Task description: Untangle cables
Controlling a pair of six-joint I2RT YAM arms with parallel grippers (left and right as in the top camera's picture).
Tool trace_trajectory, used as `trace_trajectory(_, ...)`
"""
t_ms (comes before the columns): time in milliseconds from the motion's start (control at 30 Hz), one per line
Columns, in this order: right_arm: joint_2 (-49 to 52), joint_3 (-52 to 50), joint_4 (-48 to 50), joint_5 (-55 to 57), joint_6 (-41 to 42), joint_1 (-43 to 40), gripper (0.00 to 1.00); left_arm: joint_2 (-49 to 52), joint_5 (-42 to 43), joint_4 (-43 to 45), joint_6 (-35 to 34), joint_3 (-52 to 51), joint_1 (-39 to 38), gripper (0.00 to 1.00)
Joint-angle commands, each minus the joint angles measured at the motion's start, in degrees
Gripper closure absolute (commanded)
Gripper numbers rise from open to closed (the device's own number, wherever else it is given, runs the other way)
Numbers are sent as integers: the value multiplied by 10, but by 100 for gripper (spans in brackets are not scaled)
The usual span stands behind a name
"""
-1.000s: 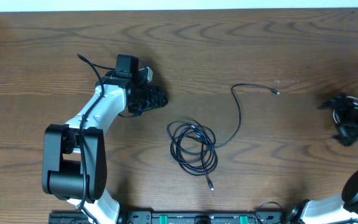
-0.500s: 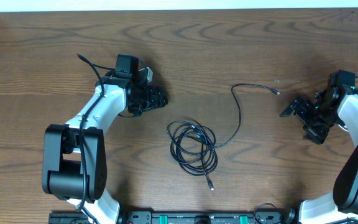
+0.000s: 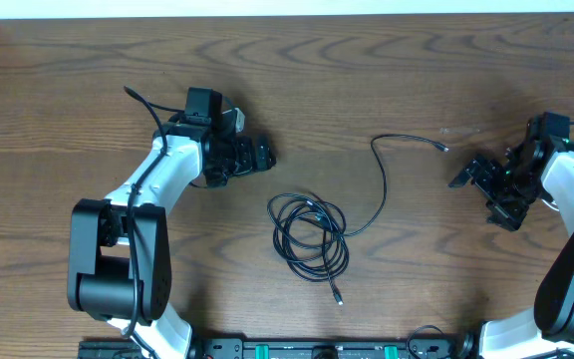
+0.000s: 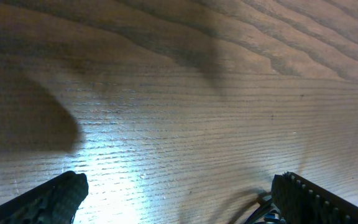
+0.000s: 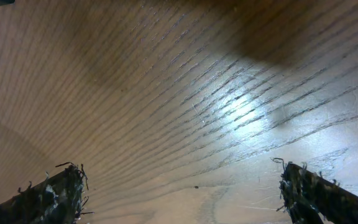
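One long black cable lies in a loose coil [image 3: 309, 236] at the table's middle. A tail runs up and right from the coil to a small plug [image 3: 444, 148], and a second plug end [image 3: 338, 297] lies below the coil. My left gripper [image 3: 257, 160] is up and to the left of the coil, apart from it, and open. In the left wrist view its fingers [image 4: 48, 199] stand wide over bare wood, nothing between them. My right gripper [image 3: 484, 197] is right of the tail's plug, open and empty. Its frayed fingertips [image 5: 312, 193] frame bare wood.
The wooden table [image 3: 387, 70] runs to a pale edge at the back. The arm bases and a black rail with green connectors [image 3: 317, 349] sit along the front edge. A thick black wire [image 3: 138, 100] trails off the left arm.
The left gripper's jaws have spread wider where it stands. The right arm swung in from the right edge a second ago and has since held still, jaws open.
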Motion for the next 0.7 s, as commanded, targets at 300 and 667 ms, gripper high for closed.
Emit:
trace_trajectory(300,3,-1,1,5,-6,2,1,6,-4,6,-3,-7,1,2)
trace_trajectory(667,3,-1,1,5,-6,2,1,6,-19,-44,-10,61,2,2)
